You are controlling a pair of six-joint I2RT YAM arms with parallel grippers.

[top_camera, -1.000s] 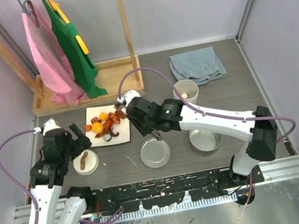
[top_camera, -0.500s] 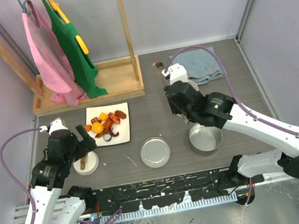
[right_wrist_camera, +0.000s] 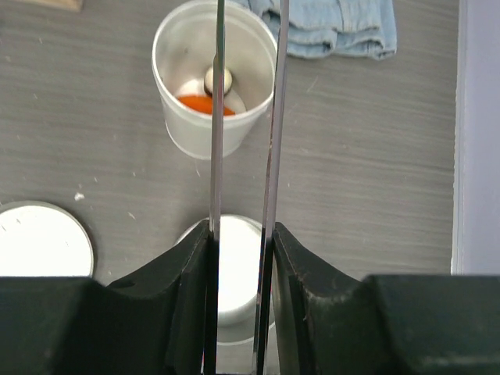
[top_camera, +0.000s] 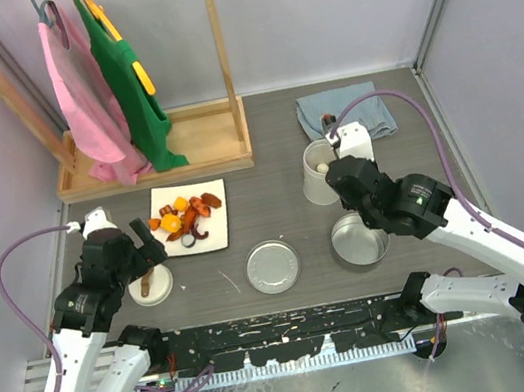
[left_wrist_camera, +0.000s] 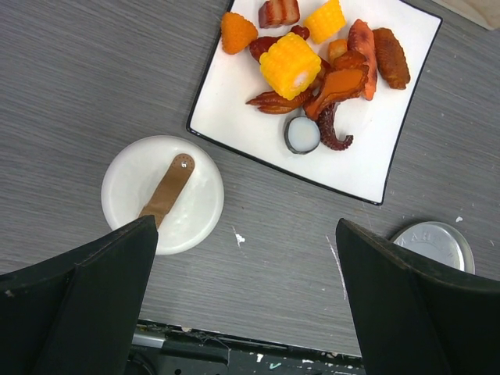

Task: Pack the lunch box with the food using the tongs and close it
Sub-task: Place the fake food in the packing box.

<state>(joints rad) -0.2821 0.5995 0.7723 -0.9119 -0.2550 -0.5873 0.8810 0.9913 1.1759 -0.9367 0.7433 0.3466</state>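
Note:
My right gripper (right_wrist_camera: 242,234) is shut on the tongs (right_wrist_camera: 216,156), whose two thin arms run forward past the white tub (right_wrist_camera: 187,125) and out of the top of the right wrist view. An orange piece (right_wrist_camera: 199,104) and a pale ball lie in the tub (top_camera: 321,177). The steel tin (right_wrist_camera: 237,281) sits below the fingers, also seen as the tin (top_camera: 359,240). More food (left_wrist_camera: 312,62) lies on the white plate (left_wrist_camera: 234,109). My left gripper (left_wrist_camera: 250,312) stands open above bare table, between the white lid with the brown handle (left_wrist_camera: 162,194) and the steel lid (left_wrist_camera: 433,244).
A blue cloth (top_camera: 346,115) lies behind the tub. A wooden rack with pink and green garments (top_camera: 105,81) stands at the back left on a wooden base (top_camera: 191,137). The steel lid (top_camera: 272,266) lies front centre, the white lid (top_camera: 150,285) front left.
My right arm has swung from the plate to the right with the tongs and now hangs over the tin and tub. The left arm has hardly moved.

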